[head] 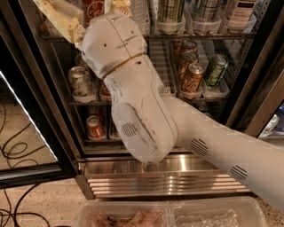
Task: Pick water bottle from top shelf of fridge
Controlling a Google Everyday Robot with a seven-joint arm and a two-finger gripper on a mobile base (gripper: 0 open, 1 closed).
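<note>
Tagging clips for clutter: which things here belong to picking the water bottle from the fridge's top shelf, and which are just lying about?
Job: gripper, up at the top shelf; clear bottle on it; fridge.
Lying about: short cans on lower racks; floor cables; plastic containers in front.
</note>
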